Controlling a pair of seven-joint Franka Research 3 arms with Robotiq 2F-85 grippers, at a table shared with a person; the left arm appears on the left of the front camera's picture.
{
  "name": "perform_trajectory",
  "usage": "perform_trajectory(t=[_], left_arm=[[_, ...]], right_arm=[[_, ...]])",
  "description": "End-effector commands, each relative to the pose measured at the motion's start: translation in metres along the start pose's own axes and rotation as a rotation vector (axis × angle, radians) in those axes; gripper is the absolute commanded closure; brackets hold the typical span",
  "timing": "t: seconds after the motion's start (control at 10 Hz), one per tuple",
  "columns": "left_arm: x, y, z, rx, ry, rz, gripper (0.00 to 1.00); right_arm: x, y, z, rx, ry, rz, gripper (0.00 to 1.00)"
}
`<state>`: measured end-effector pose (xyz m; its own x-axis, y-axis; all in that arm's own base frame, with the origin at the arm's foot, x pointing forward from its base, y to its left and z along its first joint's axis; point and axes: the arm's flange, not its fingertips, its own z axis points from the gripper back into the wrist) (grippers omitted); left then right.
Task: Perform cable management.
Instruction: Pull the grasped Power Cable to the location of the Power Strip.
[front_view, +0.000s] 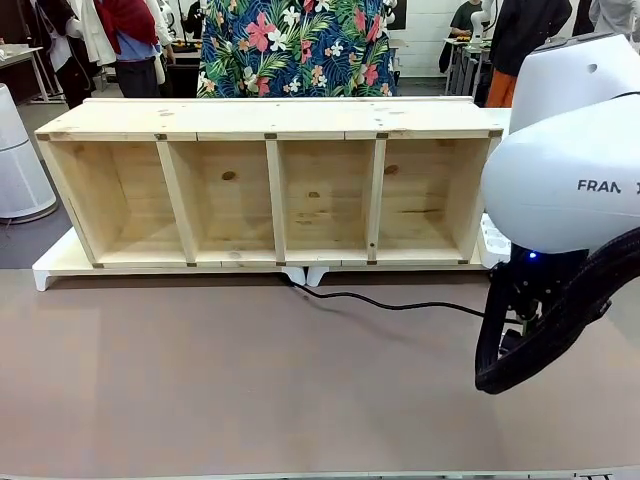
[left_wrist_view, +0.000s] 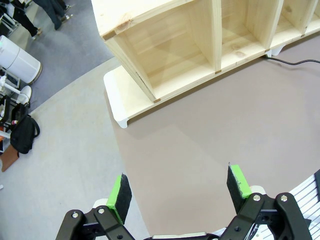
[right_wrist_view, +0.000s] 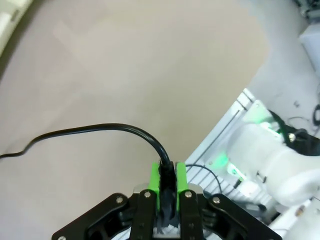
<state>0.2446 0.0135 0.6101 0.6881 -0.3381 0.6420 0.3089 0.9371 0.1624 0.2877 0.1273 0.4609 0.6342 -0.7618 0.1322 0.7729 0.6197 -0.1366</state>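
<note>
Right tool (right_wrist_view: 168, 173) pinches cable (right_wrist_view: 100, 127) near wooden shelf (front_view: 270, 120)

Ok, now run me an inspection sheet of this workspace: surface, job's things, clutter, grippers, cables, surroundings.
Surface: brown table top, matte, no spills or marks seen.
Job's things: cable, thin and black, runs from under the shelf's middle across the table to the right gripper.
Clutter: wooden shelf with four open compartments along the far edge, on a white base; white power strip at its right end.
Grippers: left gripper open above the table, holding nothing; right gripper shut on the cable's end.
Cables: thick black hose hangs from the right arm.
Surroundings: person in a floral shirt behind the shelf; white appliance on the floor.
</note>
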Motion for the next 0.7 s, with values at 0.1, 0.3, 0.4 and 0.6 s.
perform_trajectory(t=[0.1, 0.3, 0.4, 0.6], left_arm=[[0.0, 0.0, 0.0, 0.0, 0.003, 0.001, 0.0], [0.0, 0.0, 0.0, 0.0, 0.003, 0.001, 0.0], [0.0, 0.0, 0.0, 0.0, 0.003, 0.001, 0.0], [0.0, 0.0, 0.0, 0.0, 0.003, 0.001, 0.0]], right_arm=[[0.027, 0.001, 0.01, 0.06, -0.066, -0.039, 0.85], [0.049, 0.006, 0.015, 0.108, -0.145, -0.093, 0.85], [0.058, 0.009, 0.017, 0.129, -0.186, -0.098, 0.85], [0.084, 0.011, 0.021, 0.137, -0.253, -0.019, 0.85]])
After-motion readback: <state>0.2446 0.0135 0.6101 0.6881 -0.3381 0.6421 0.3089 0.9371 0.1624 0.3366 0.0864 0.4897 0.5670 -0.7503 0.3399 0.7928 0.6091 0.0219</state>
